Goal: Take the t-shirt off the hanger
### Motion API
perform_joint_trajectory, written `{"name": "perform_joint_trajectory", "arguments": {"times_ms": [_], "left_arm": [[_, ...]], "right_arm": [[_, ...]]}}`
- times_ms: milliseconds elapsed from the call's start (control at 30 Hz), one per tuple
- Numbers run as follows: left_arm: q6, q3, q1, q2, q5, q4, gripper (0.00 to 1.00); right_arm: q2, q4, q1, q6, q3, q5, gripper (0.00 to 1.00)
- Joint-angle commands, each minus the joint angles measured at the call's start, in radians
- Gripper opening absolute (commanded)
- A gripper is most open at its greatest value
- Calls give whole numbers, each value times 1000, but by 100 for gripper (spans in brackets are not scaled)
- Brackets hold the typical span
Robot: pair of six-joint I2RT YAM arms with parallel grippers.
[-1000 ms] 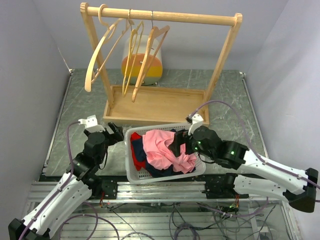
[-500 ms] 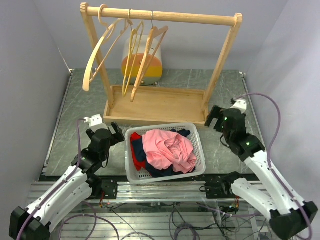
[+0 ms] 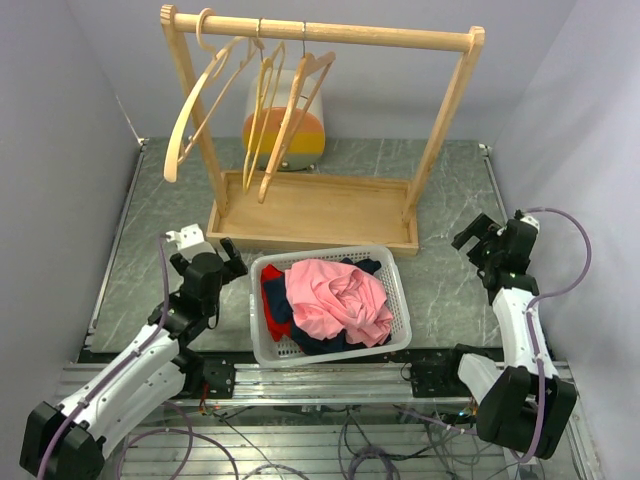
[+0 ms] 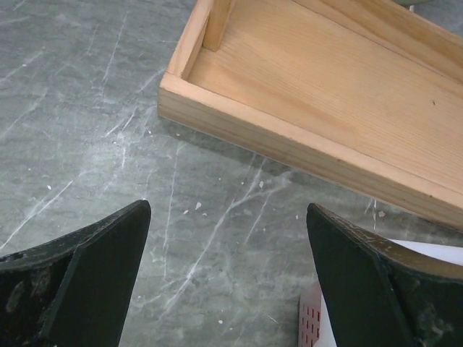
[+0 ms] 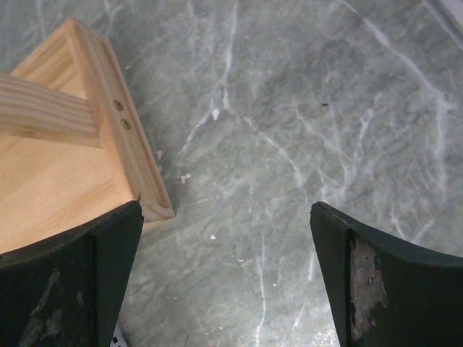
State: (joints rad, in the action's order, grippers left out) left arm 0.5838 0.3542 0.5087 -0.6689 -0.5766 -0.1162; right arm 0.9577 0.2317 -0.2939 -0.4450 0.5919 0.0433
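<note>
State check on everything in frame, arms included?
Left gripper: fingers open, empty.
Right gripper: fingers open, empty.
Rack: upright.
Hangers: three, bare, hung on it.
Pink t-shirt: crumpled, off the hanger, top of the pile.
Basket: heaped full.

Clothes (image 3: 335, 300) in basket (image 3: 290, 351), basket before rack (image 3: 320, 212), hangers (image 3: 263, 110) on rail (image 3: 380, 37)

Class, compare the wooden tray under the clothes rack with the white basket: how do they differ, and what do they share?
The wooden tray has solid walls; the white basket has perforated ones. The tray is wider than the basket. The tray carries the rack's uprights; the basket is heaped with clothes, pink on top. Both are rectangular and sit on the table.
</note>
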Motion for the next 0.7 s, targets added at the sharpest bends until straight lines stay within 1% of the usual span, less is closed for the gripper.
{"name": "perform_joint_trajectory", "arguments": {"times_ms": [0,133,333,567,667], "left_arm": [[-9,2,-18,-7,-26,83,100],[-18,0,-19,26,-22,82,100],[-32,0,-20,97,-30,64,100],[-18,9,-19,71,-28,43,100],[-19,9,-20,73,-26,44,100]], "right_arm": [[-34,-80,-9,-31,-21,40,100],[-41,-42,-7,-83,-22,-45,100],[-70,-45,-7,-84,-44,-60,100],[-106,-49,-7,-67,-49,-69,100],[-95,-51,-7,-64,-47,-56,100]]}}
